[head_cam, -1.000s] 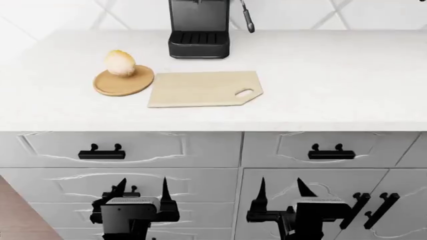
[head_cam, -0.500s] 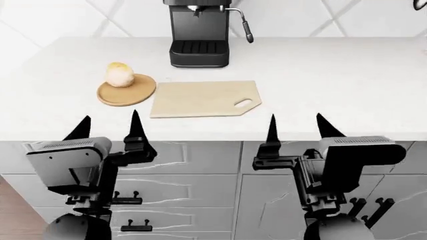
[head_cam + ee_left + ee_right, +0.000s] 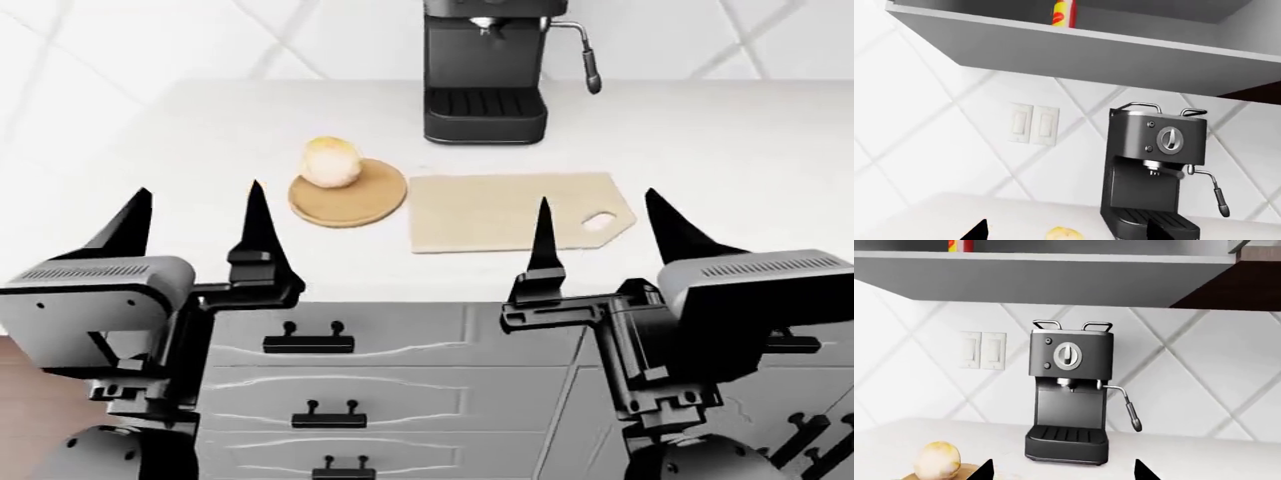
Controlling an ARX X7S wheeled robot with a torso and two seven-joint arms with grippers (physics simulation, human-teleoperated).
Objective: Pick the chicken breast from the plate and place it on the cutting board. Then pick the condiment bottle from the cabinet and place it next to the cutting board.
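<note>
Claws first: the left gripper [image 3: 194,218] hangs at about 9 o'clock in the head view, its two black pointed fingers spread wide and holding nothing, in front of the counter edge. The right gripper [image 3: 607,235] sits at about 3 o'clock, likewise spread and empty.

Beyond them on the white counter [image 3: 160,170], the chicken breast [image 3: 330,161] rests on the far left part of the plate [image 3: 358,200], roughly 11 o'clock from centre. The cutting board [image 3: 501,212] lies just beside the plate, toward 3 o'clock from it, bare, its handle slot at the right end.

A black espresso machine [image 3: 485,70] stands at 12 o'clock against the tiled wall (no brand lettering can be read on it).

The condiment bottle [image 3: 1063,13] stands upright in the cabinet [image 3: 1121,55] above; its yellow label is too small to read.
</note>
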